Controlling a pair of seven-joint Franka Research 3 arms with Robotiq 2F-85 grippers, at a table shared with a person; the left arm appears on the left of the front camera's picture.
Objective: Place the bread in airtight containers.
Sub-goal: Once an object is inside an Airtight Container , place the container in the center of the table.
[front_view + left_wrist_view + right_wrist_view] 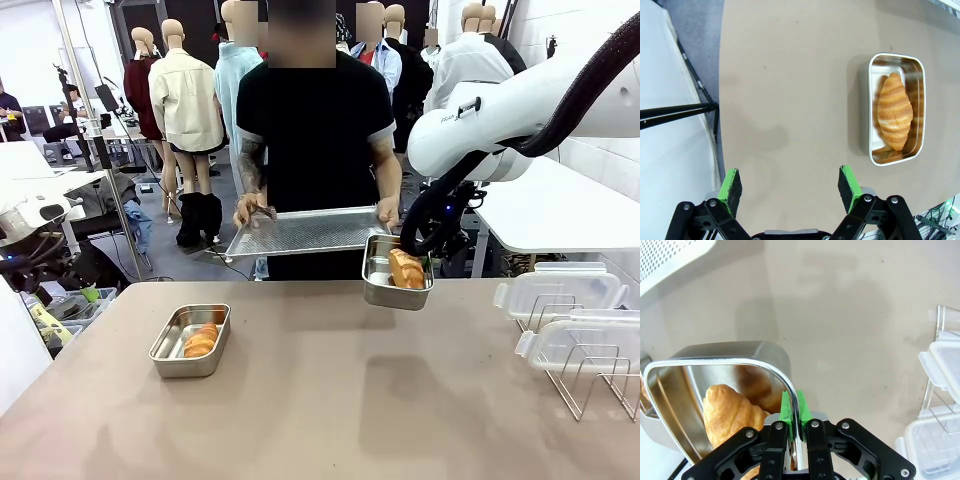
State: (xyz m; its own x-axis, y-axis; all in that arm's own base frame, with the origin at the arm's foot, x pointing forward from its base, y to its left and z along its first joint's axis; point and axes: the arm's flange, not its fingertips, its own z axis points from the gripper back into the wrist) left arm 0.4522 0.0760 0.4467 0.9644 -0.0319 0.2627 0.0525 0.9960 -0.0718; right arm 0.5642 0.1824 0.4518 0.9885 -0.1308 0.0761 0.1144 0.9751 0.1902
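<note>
My left fingers [731,186] stand apart over the bare desk [790,75], with nothing between them. Beside them the first tin [871,100] rests on the desk. Its golden, ridged croissant [895,112] lies along the tin's long side. Farther, my right fingers [790,407] are clamped on the wall of the second tin [715,361], held above the desk. Its croissant [727,412] is partly hidden. Behind, a person holds a perforated tray [300,232].
</note>
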